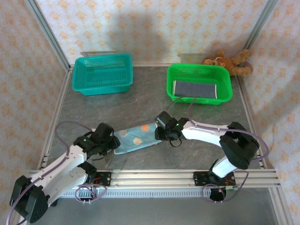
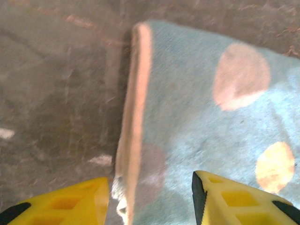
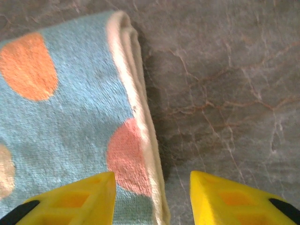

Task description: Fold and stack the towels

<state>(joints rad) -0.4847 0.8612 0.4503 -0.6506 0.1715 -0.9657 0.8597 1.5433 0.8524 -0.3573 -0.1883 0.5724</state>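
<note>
The dotted towel (image 1: pixel 136 138) is lying flat on the table (image 1: pixel 93 112) between the two arms. Its long axis is running left to right and tilting a little (the right end is sitting farther from the bases). The left gripper (image 2: pixel 150 182) is hovering at the left short edge with its jaws spread wide, holding nothing. One finger is over bare table and the other over cloth, so the hem is falling in the gap. The right gripper (image 3: pixel 152 174) is mirroring this at the right short edge, equally wide and also holding nothing. I cannot tell whether either set of fingertips is touching the cloth. Each arm is sitting nearest its own end, so the coming move is likely turning on this: both closing on their hems, then one end travelling along the long axis onto the other. A folded towel (image 1: pixel 194 88) is lying in the green basket (image 1: pixel 197 67), well apart at the back right.
</note>
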